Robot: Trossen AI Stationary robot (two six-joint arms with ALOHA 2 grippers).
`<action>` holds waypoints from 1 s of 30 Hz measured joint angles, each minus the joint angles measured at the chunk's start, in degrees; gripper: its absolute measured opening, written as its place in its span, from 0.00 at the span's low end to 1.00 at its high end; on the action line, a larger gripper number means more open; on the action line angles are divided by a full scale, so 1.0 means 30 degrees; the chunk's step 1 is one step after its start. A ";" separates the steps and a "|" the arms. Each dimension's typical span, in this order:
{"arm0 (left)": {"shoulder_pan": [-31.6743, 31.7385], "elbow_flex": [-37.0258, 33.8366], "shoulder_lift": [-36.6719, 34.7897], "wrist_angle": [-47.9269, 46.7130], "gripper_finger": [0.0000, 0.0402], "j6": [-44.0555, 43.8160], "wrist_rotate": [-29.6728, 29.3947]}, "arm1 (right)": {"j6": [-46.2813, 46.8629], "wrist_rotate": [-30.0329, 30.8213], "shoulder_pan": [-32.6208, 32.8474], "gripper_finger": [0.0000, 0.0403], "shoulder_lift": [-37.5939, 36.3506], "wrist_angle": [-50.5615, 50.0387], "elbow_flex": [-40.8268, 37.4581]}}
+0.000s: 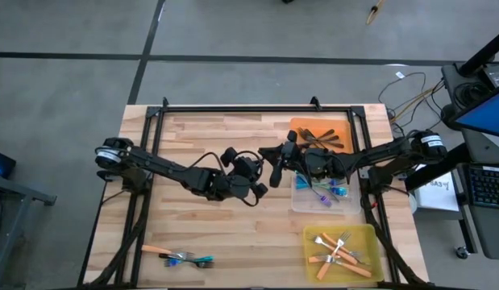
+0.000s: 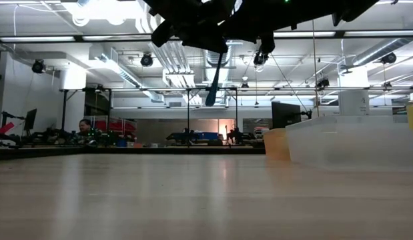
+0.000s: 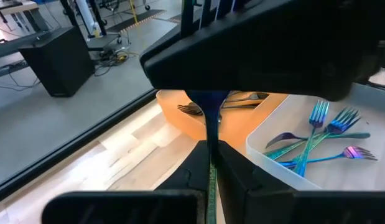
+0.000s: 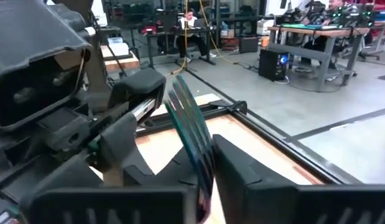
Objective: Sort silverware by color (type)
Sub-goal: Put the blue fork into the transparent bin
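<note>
At lower left of the high view, three forks are seen lying on the table. At centre, the left gripper is closed on a blue fork. The same fork is pinched by the right gripper. Right of centre, forks are held in the orange tray, clear tray and yellow tray.

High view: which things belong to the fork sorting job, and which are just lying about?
Job: raised fork between left hand and right hand; loose forks near a left corner; orange tray with dark forks; clear tray with blue forks; yellow tray with orange forks.
Lying about: cables and keyboard, beyond the table's right side.
</note>
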 joint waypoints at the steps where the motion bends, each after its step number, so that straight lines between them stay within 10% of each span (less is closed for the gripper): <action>1: -0.0003 0.0000 -0.0026 -0.0021 0.00 0.0004 -0.0014 | -0.0092 0.0020 0.0000 0.05 0.0000 0.0013 0.0000; 18: 0.0041 -0.0029 -0.0010 -0.0271 0.20 0.0431 0.0029 | -0.0129 0.0452 -0.0044 0.02 -0.0015 -0.3852 0.1382; 30: 0.0012 0.0981 -0.0185 -0.5746 0.33 -0.0616 0.0051 | 0.0974 0.1782 -0.0044 0.02 -0.0029 -2.5683 1.0477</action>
